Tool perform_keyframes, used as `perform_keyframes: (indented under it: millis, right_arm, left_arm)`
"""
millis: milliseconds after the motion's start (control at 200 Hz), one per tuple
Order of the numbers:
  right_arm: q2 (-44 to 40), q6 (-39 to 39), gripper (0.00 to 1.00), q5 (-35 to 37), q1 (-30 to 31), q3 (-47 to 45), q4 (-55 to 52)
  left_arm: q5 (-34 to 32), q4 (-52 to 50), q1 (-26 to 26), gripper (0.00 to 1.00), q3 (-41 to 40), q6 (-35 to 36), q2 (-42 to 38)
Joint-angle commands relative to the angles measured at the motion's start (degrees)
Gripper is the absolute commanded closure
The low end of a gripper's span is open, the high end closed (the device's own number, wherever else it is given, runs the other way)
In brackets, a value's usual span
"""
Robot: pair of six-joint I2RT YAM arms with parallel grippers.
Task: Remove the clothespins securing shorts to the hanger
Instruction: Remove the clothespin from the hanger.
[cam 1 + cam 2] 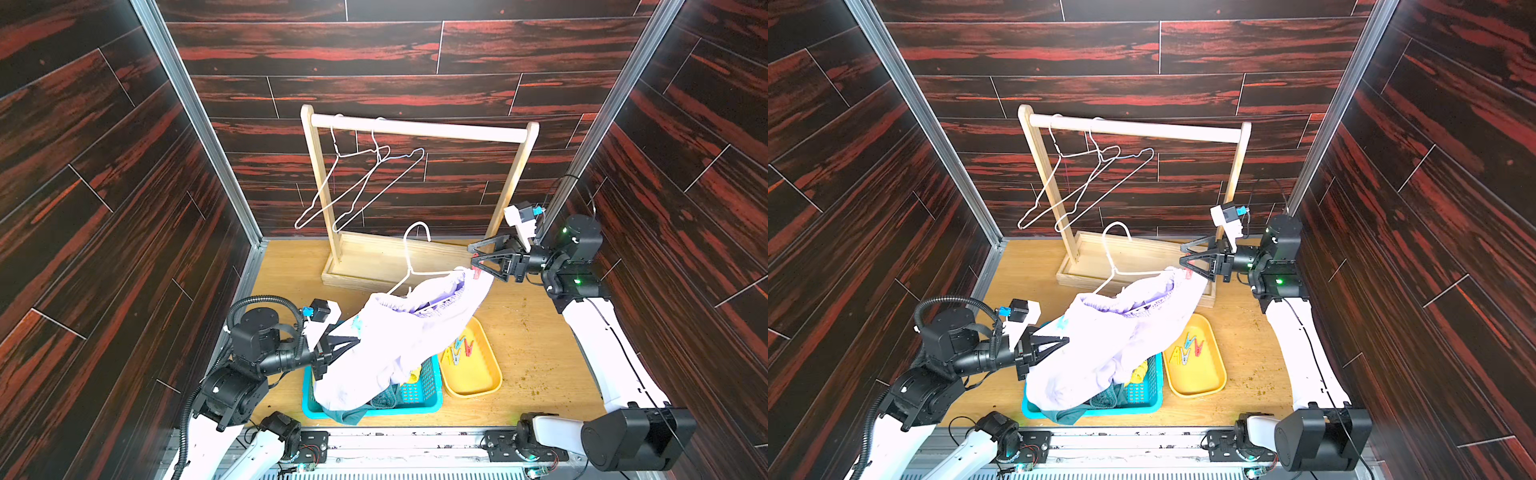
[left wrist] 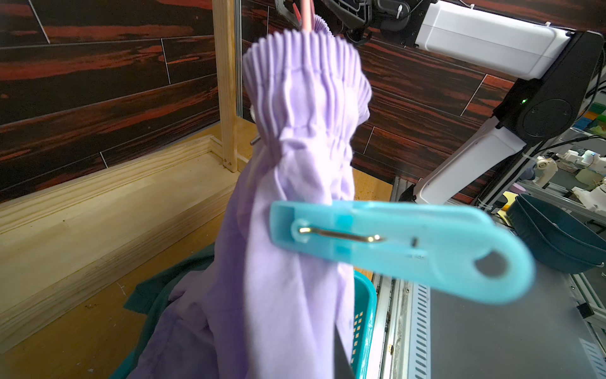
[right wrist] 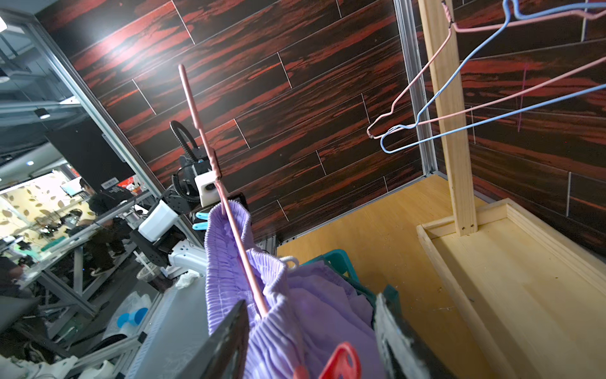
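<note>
The fingers (image 3: 229,341) of the right gripper (image 1: 472,255) stand apart on either side of 1 red clothespin (image 3: 342,359). It is clipped over the waistband of the lavender shorts (image 1: 399,332) at the high end of 1 wire hanger (image 3: 204,137), and whether the fingers touch it cannot be told. The left gripper (image 1: 1065,340) has its fingers closed at the hanger's low end, half buried in cloth that hides what they pinch. This hanger slants in the air in front of the wooden rack (image 1: 415,131), whose rod carries 2 empty hangers (image 3: 382,144), making 3 in all. The lavender pair trails down into a teal basket (image 1: 415,409) in front of the rack, where 1 dark green pair (image 1: 345,415) and 1 yellow pair (image 1: 413,375) lie, so 3 pairs. Only the top views show the yellow tray (image 1: 473,382) in front of the rack's right post, with 4 clothespins in it. Only the left wrist view shows the 1 light blue clothespin (image 2: 393,242) plainly, biting the lavender cloth with its metal spring visible. The right wrist view alone shows the hanger wires as pink and blue.
</note>
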Motion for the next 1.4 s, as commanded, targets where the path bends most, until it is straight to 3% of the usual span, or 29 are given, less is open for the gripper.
perform_keyframes:
  millis: [0,125,225,316,521,601,701,867,1077,1393]
  right_arm:
    - [-0.5,-1.8,0.41,-0.9,0.8,1.5,-2.2]
    - [-0.3,-1.9,0.53,-1.2,1.0,1.8,-2.2]
    - [-0.4,-1.8,0.56,-1.5,1.0,1.9,-2.1]
    - [-0.2,-1.7,0.67,-1.8,1.2,2.1,-2.2]
    - [-0.3,-1.8,0.71,-1.7,1.3,2.1,-2.3]
    - [-0.2,-1.7,0.81,-1.7,1.3,2.2,-2.2]
    - [-0.2,-1.7,0.83,-1.7,1.3,2.2,-2.3]
    - [-0.2,-1.6,1.0,-1.7,1.4,2.3,-2.3]
    - [-0.3,-1.8,1.0,-0.8,1.4,2.8,-3.0]
    - [-3.1,-3.1,1.0,6.4,1.4,4.8,-5.4]
  left_arm:
    - [0.6,1.8,-0.3,1.0,2.2,1.1,-0.6]
    - [0.4,1.6,-0.3,1.0,2.3,1.2,-0.8]
    - [0.4,1.4,-0.3,1.0,2.2,1.3,-0.7]
    - [0.4,1.5,-0.3,1.0,2.2,1.3,-0.5]
    - [0.5,1.6,-0.4,1.0,2.3,1.2,-0.4]
    - [0.4,1.5,-0.4,1.0,2.1,1.3,-0.5]
    - [0.4,1.4,-0.4,1.0,2.0,1.3,-0.5]
    - [0.3,1.0,-0.4,1.0,2.0,1.4,-0.5]
    - [-0.1,0.7,-0.4,1.0,1.6,1.8,-0.6]
    - [-0.1,0.0,-0.5,1.0,1.0,2.0,-0.5]
